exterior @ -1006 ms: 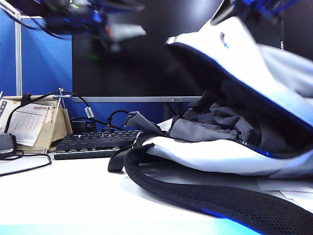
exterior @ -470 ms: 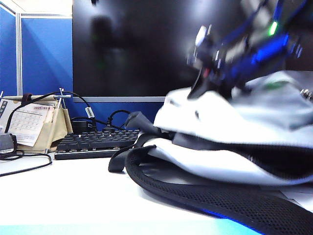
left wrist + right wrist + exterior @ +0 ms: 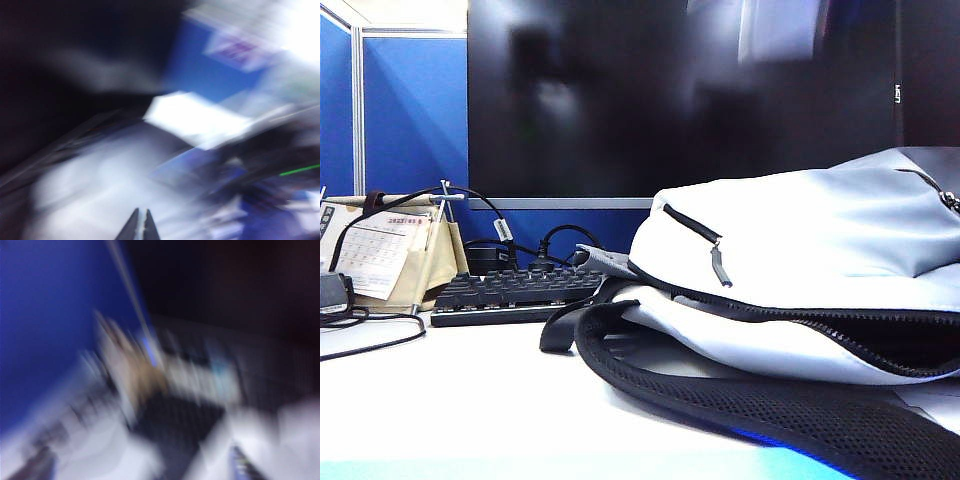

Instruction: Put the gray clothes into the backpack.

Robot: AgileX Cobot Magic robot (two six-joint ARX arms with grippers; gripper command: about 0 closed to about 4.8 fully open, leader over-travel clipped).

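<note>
I am watching the backpack settling flat on the table, and that is the big change: a second ago its upper flap was being held high and the gray clothes were showing in the wide-open mouth, and half a second ago an arm was crossing low over the bag. Now the flap is lying down over the opening, leaving only a narrow dark slit along the zipper on the right, and I am seeing none of the gray clothes from the exterior view; I am judging they are lying inside, under the flap. A small gray tab is poking out by the black strap, but I cannot tell whether it is garment or bag.

Both arms are clearing out of the exterior view. The left pincer is showing in its own blurred wrist view with the two tips pressed together and nothing between them. The right pincer is hard to make out in its smeared wrist view; two dark shapes at the frame's edge may be its fingers, so I cannot tell how wide it is standing or whether it is carrying anything.

I am reading the stuffing as done, with the zipper not yet closed.
</note>
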